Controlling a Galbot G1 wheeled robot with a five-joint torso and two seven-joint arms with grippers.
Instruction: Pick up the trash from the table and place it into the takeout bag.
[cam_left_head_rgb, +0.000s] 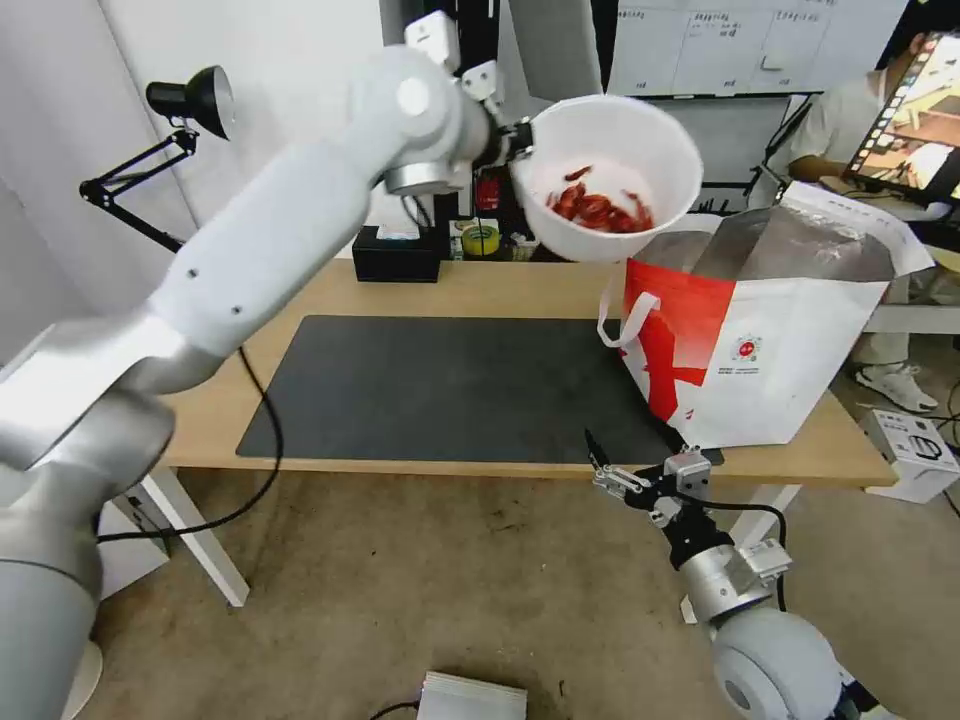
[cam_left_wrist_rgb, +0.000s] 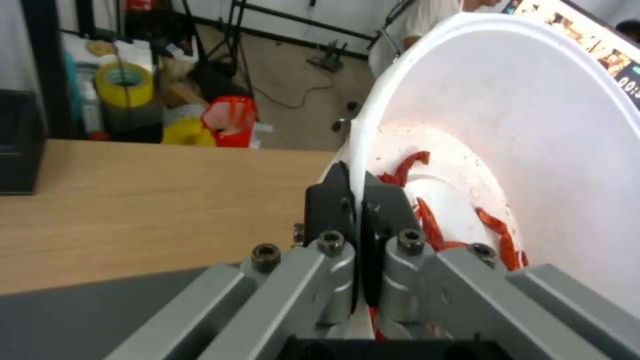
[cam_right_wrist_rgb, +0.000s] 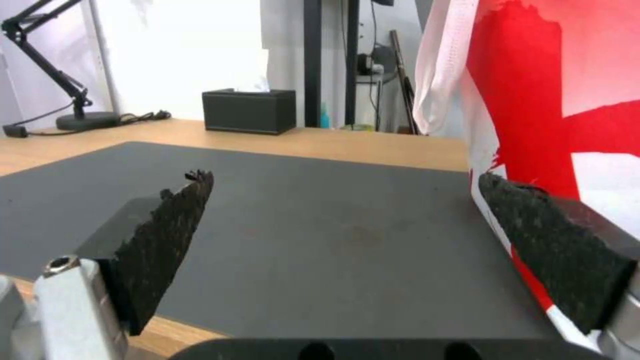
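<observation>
The white bowl (cam_left_head_rgb: 612, 175) of red shells (cam_left_head_rgb: 598, 210) hangs tilted, high above the tabletop (cam_left_head_rgb: 480, 290), just left of the takeout bag (cam_left_head_rgb: 760, 330) mouth, its rim pinched between the left gripper (cam_left_wrist_rgb: 361, 200) fingers. To tip cleanly, I would carry it fully over the bag's foil opening before tilting further. The right gripper (cam_left_head_rgb: 625, 470) waits below the bag's near corner, fingers wide and empty.

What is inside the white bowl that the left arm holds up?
Red shell pieces lie in the tilted white bowl, with reddish stains on its inner wall. The left tool is shut on the rim and covers a small part of the inside.
</observation>
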